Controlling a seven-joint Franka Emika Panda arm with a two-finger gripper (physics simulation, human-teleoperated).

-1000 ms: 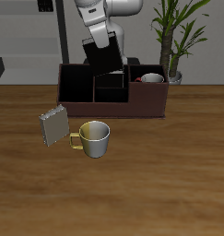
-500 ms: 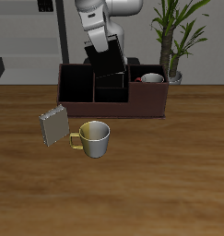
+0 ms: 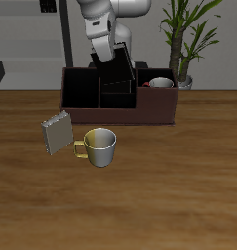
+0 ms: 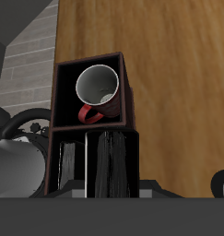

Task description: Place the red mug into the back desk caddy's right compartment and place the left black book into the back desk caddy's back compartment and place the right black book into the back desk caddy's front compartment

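I'm watching a busy table: the pale mug with a yellow handle (image 3: pixel 98 145) is standing near the middle of the wooden table (image 3: pixel 178 195), and the grey patterned book (image 3: pixel 57 133) is propped upright just beside it, both well in front of the back desk caddy (image 3: pixel 118 94). Behind the caddy's far end a potted plant (image 3: pixel 180 39) is rising, and in the wrist view something white and rounded (image 4: pixel 220 185) is peeking in at the frame edge, too cut off for me to name. The red mug (image 4: pixel 97 92) is sitting upright in the right compartment (image 4: pixel 118 64), its white inside facing the wrist camera and its red handle pointing toward the black-walled partitions; from the exterior view I'm only seeing its rim (image 3: pixel 161 83) above the caddy wall. The gripper (image 3: pixel 112 59) is hanging over the caddy's middle sections, and its jaws are closed on a black book. In the wrist view one black book is standing in the caddy's back compartment, and another is held between the gripper's fingers.
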